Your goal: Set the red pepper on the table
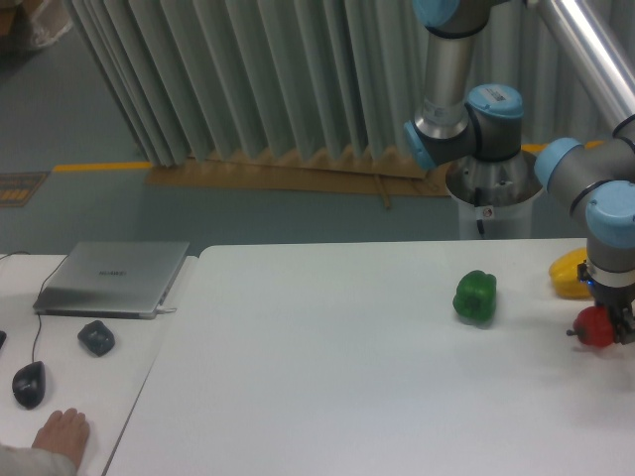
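At the right edge of the white worktop [347, 357], the robot's hand [607, 327] points straight down, its fingers closed around the red pepper [594, 325], which shows between them as a small glossy red shape with a dark stem poking out to the left. The pepper sits very low, close to the worktop surface; whether it touches the surface cannot be told from this view. Just behind it, also by the right edge, lies the yellow pepper [570, 274], partly hidden by the arm's wrist. The green pepper [475, 296] stands apart to the left of both, toward the back right part of the worktop. The arm [466, 104] rises from a base behind the worktop's back edge, with grey tubes and blue joint caps. Beside the worktop's left edge stands a smaller white desk [60, 397] carrying a closed silver laptop [112, 279], a small dark object [96, 337] in front of it, and a black mouse [29, 383] on a cord. A person's hand [62, 432] rests on that desk near its front edge, just right of the mouse.
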Robot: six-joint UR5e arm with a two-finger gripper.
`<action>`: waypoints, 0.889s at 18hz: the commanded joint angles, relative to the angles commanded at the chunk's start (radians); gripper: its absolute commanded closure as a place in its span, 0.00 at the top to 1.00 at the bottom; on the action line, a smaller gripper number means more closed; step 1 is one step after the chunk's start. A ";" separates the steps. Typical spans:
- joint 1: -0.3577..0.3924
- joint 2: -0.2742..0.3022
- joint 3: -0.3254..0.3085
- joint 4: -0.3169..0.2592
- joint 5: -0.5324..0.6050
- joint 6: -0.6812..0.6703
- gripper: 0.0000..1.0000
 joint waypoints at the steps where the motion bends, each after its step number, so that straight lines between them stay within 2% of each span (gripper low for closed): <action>1: 0.000 -0.002 0.000 0.000 0.000 0.000 1.00; 2: 0.000 -0.002 0.000 0.000 0.002 0.000 0.96; 4: 0.000 -0.002 0.002 0.000 0.005 0.000 0.71; 5: -0.002 -0.002 0.002 0.000 0.008 0.000 0.71; 7: -0.002 0.000 0.002 0.000 0.009 -0.002 0.62; 8: -0.002 0.000 0.002 -0.002 0.009 0.000 0.62; 9: -0.002 0.000 0.002 -0.002 0.009 0.000 0.58; 10: -0.002 0.001 0.002 -0.002 0.009 0.000 0.48; 11: -0.002 0.002 0.002 -0.002 0.009 0.000 0.44; 16: -0.003 0.009 0.015 -0.014 0.009 0.002 0.42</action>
